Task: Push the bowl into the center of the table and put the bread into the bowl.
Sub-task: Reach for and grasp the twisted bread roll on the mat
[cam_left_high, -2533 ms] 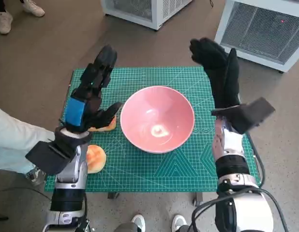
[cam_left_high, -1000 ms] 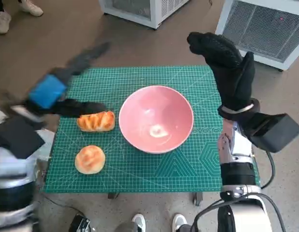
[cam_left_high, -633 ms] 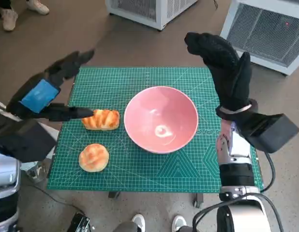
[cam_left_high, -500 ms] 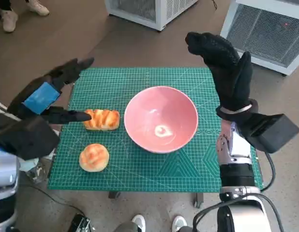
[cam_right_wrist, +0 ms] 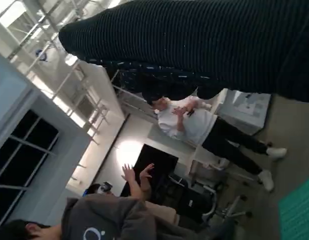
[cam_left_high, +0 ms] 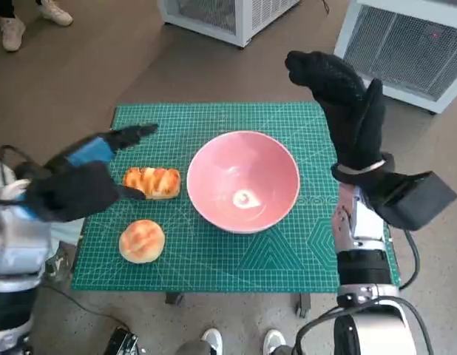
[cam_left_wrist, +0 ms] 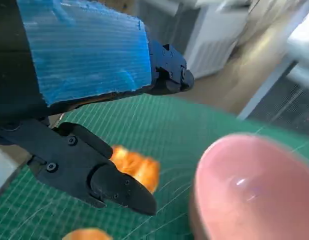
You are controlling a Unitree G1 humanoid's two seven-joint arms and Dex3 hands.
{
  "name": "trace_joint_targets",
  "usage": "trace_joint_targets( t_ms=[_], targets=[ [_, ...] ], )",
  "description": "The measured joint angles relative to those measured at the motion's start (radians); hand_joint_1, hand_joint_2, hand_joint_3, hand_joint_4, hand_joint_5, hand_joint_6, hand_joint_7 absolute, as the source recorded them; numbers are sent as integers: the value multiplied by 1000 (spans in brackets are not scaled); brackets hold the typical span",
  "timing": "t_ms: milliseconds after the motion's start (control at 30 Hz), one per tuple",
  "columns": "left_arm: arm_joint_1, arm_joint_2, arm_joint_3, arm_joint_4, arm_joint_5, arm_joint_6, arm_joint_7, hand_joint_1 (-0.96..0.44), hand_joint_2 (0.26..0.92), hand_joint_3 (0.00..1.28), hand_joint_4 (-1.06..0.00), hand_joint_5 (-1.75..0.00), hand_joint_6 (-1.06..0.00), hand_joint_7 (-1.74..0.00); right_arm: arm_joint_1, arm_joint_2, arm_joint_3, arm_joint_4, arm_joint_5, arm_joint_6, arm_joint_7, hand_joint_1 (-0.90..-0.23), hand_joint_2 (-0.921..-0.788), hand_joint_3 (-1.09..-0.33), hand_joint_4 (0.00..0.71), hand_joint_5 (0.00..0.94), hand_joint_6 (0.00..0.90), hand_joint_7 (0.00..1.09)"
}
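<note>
A pink bowl [cam_left_high: 242,180] stands empty in the middle of the green cutting mat [cam_left_high: 214,118]; the left wrist view shows the bowl [cam_left_wrist: 254,190] too. A ridged bread loaf [cam_left_high: 152,182] lies just left of it, also seen as the loaf [cam_left_wrist: 137,167] in the left wrist view. A round bun [cam_left_high: 142,240] lies nearer the front left. My left hand [cam_left_high: 88,174] hovers over the mat's left edge beside the loaf, fingers spread, holding nothing. My right hand [cam_left_high: 339,100] is raised above the mat's far right corner, fingers apart and empty.
White slatted appliances [cam_left_high: 406,37] stand on the floor behind the table. A person's shoes [cam_left_high: 7,26] show at the far left. In the right wrist view, people [cam_right_wrist: 194,120] stand and sit in the room beyond.
My left hand swung out to the left, then came back lower beside the mat's left edge. The right hand rose slightly and stays raised. The camera shifted a little.
</note>
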Motion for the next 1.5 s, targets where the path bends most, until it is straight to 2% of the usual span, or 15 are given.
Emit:
trace_joint_targets(
  t_ms=[433,700,800,933,1000,1033,1067,1133,1167,1200,1233,1267,1300,1400,1500],
  targets=[
    [-98,-71,-168,268,154,-4,38,-230,729,1,-143,-1,-311,-1,0,-10,-2,2,-1,-6,-6,-778,-921,-714,222,3,51,558],
    [-179,-147,-254,497,246,-31,124,-223,729,0,-156,-5,-325,-6,1,-15,-1,3,-13,-9,-15,-769,-921,-723,223,3,51,558],
    [-199,-170,-273,567,262,-44,154,-162,737,4,-177,-11,-345,-14,0,-16,-1,2,-14,-9,-20,-769,-921,-724,223,3,52,558],
    [-232,-204,-298,671,288,-74,215,-83,757,11,-255,-22,-437,-38,1,-19,0,-2,-21,-10,-27,-770,-921,-726,223,3,50,557],
    [-251,-218,-307,722,297,-86,250,-46,774,15,-332,-34,-512,-55,1,-19,1,-3,-23,-10,-30,-772,-921,-727,223,2,49,555],
    [-259,-223,-310,741,302,-90,266,-28,788,17,-418,-47,-568,-66,1,-19,1,-4,-25,-10,-30,-772,-921,-728,223,2,48,555],
    [-266,-227,-313,758,308,-94,279,-22,794,17,-453,-45,-591,-67,1,-19,1,-4,-26,-10,-30,-773,-921,-728,223,2,47,554],
    [-279,-236,-319,789,317,-106,310,-4,819,20,-618,-83,-683,-87,1,-19,2,-4,-29,-10,-31,-773,-921,-729,223,2,46,553],
    [-284,-240,-323,802,320,-112,325,-1,823,21,-641,-87,-696,-89,1,-19,2,-4,-30,-10,-31,-773,-921,-729,223,2,46,553],
    [-288,-242,-326,814,321,-119,337,3,833,23,-722,-119,-741,-107,1,-19,2,-4,-30,-10,-31,-772,-921,-729,223,2,44,552],
    [-291,-245,-329,826,324,-128,351,3,851,30,-725,-323,-712,-316,1,-19,2,-4,-30,-10,-31,-772,-921,-729,223,2,44,552],
    [-294,-247,-332,839,325,-142,368,2,876,63,-703,-648,-645,-642,2,-19,2,-5,-30,-10,-31,-771,-921,-729,223,2,43,551],
    [-295,-248,-334,848,327,-151,379,1,892,78,-692,-860,-613,-836,2,-19,2,-5,-30,-10,-31,-771,-921,-729,223,2,42,551],
    [-299,-250,-338,878,329,-189,424,1,911,89,-681,-1115,-593,-1048,2,-19,2,-9,-30,-10,-31,-771,-921,-729,223,2,42,551],
    [-300,-246,-338,894,328,-225,456,1,917,86,-670,-1195,-608,-1111,4,-20,2,-14,-30,-10,-31,-770,-921,-731,224,2,42,550]
  ],
)
